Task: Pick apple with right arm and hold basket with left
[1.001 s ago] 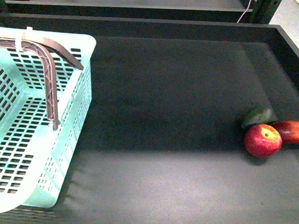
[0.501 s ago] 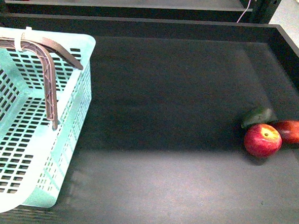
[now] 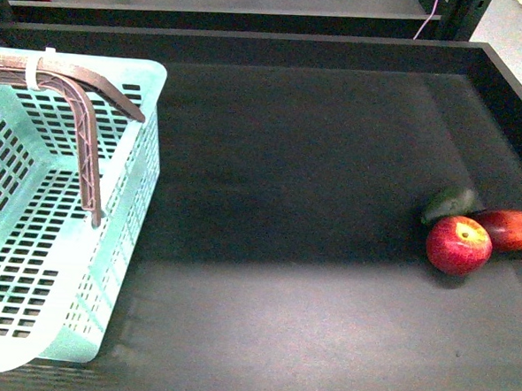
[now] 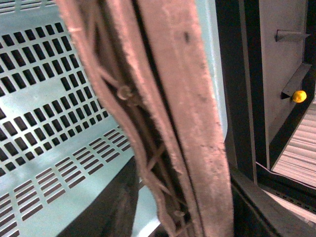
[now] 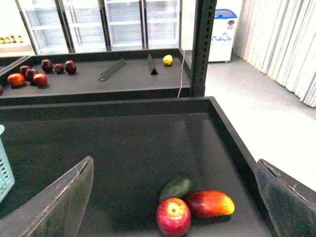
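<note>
The red apple (image 3: 458,244) with a yellowish stem patch lies on the dark tray at the right, touching a red-orange mango-like fruit (image 3: 510,229) and a small dark green fruit (image 3: 447,203). In the right wrist view the apple (image 5: 173,216) sits low between my open right gripper's (image 5: 175,197) fingers (image 5: 64,195), with the gripper still above it. The turquoise basket (image 3: 108,239) stands at the left with its brown-mauve handles (image 3: 85,140) raised. My left gripper (image 4: 182,217) is shut on a basket handle (image 4: 177,103), which fills the left wrist view. Neither arm shows in the front view.
The tray's raised dark walls (image 3: 507,86) run along the back and right, close to the fruit. A shelf behind holds several dark and red fruits (image 5: 42,71) and a yellow one (image 5: 168,59). The dark tray floor (image 3: 288,188) lies between basket and fruit.
</note>
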Action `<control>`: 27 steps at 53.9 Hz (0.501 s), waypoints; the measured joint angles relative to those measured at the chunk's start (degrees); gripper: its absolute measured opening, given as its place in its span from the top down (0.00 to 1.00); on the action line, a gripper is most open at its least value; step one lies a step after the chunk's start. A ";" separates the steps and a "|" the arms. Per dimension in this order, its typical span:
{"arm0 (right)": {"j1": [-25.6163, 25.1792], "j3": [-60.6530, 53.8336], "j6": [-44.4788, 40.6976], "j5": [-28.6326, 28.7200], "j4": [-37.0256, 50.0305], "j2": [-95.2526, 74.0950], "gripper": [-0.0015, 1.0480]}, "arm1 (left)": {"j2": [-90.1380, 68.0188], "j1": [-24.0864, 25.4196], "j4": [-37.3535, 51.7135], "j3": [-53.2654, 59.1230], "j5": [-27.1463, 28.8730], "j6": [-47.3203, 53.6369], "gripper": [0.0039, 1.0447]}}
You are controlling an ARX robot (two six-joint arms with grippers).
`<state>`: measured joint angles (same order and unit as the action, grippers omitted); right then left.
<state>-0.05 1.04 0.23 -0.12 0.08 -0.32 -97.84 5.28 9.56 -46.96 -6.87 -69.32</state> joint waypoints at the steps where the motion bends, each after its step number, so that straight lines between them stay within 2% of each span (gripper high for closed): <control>1: 0.00 0.00 0.00 0.02 0.02 0.00 0.08 | 0.00 -0.04 0.00 -0.15 -0.02 -0.02 0.64; 4: 0.00 0.00 0.00 0.00 0.00 0.00 0.08 | -0.22 -0.04 -0.20 -0.72 -0.15 -1.55 0.75; 7: 0.00 0.00 0.00 0.02 0.00 0.00 0.08 | -0.85 0.11 -0.20 -1.18 -0.44 -3.19 0.78; 27: 0.00 0.00 0.00 0.02 0.00 0.00 0.08 | 1.86 -0.85 -2.99 -1.46 -1.99 -3.02 0.80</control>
<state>-0.05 1.04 0.23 -0.10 0.08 -0.32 -95.98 4.43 6.57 -48.42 -8.86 -72.34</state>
